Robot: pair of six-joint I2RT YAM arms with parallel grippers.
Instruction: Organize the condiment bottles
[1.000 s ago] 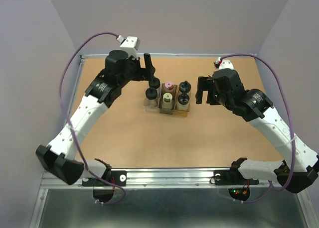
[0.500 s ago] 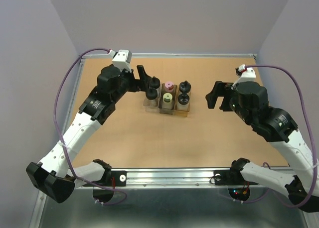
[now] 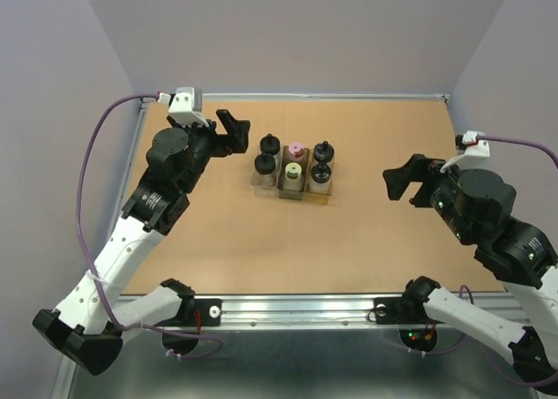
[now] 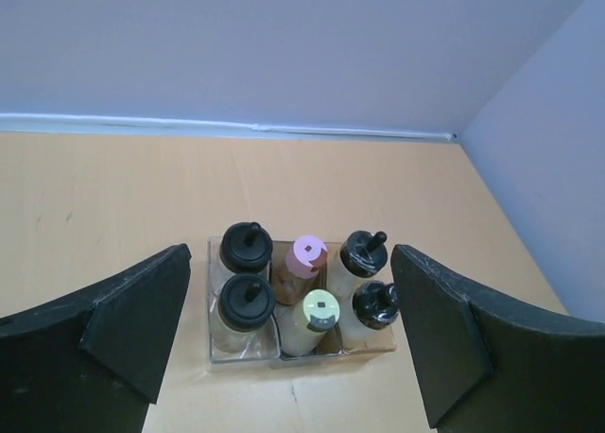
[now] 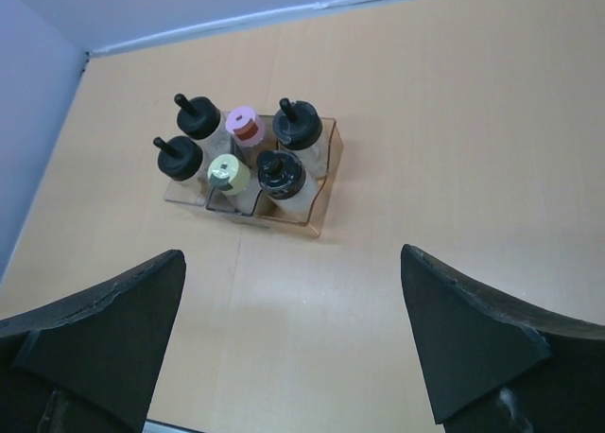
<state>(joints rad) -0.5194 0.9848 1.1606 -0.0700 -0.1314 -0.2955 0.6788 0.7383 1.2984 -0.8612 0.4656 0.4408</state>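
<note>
Tan table (image 3: 218, 242) first. The left gripper (image 3: 234, 132) and right gripper (image 3: 399, 184) hang empty, fingers spread wide, well apart from the rack (image 3: 319, 198). Six jars (image 3: 293, 168) stand upright inside it, two per compartment. They are probably light, stiff and slick, so grip a body below the caps (image 4: 247, 247).

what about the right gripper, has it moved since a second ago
Yes. In the top view the right gripper has pulled away from the rack, toward the table's right edge and slightly nearer the arm bases.
</note>
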